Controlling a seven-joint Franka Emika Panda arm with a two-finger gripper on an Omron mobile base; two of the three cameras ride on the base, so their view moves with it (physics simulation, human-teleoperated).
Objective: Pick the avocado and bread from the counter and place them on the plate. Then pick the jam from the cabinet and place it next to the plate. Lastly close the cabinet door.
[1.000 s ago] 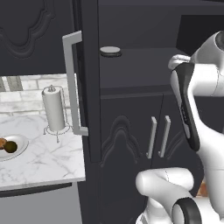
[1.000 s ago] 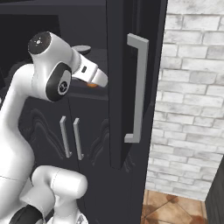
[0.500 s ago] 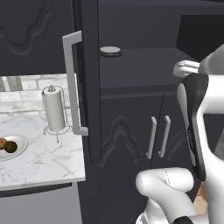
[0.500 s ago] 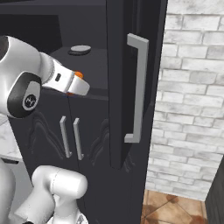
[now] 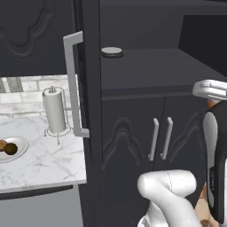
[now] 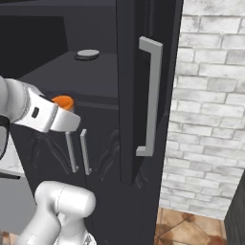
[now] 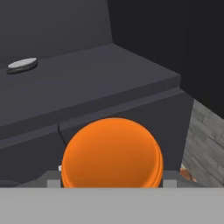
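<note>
Jam (image 7: 112, 153), its orange top filling the space between the jaws, sits clamped in the gripper (image 6: 67, 117) in front of the open cabinet (image 5: 146, 75), whose door (image 5: 86, 80) stands ajar beside the counter (image 5: 40, 164), where avocado (image 5: 10, 149) and bread (image 5: 2, 144) lie on the plate (image 5: 20, 153).

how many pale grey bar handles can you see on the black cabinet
4: one long handle on the left open door, one long handle on the right open door, two short handles on the lower doors. Others may be hidden.
</note>
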